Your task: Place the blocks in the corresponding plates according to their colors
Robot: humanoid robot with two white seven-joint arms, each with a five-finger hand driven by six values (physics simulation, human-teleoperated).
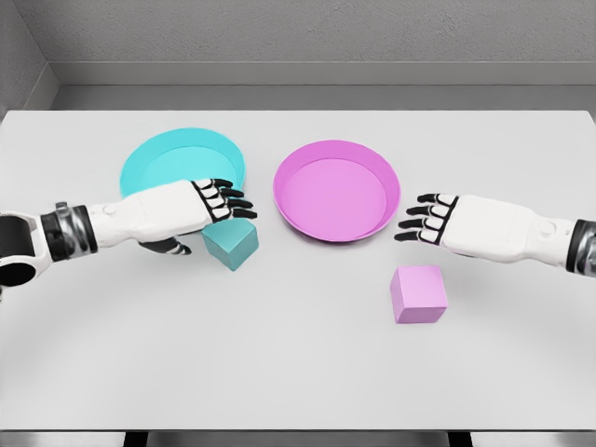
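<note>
where the left hand [209, 207] seemingly touches the teal block [231, 242], right hand [430, 219] hovers open

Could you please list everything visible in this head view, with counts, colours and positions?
table: one, white, fills most of the view.
cyan plate: one, far left of centre, partly behind the left hand.
pink plate: one, near the centre, right of the cyan plate.
cyan block: one, on the table in front of the cyan plate, at the left hand's fingertips.
pink block: one, on the table in front of the pink plate, to its right.
left hand: one, white with black fingers, over the cyan block.
right hand: one, fingers spread, right of the pink plate.
</note>
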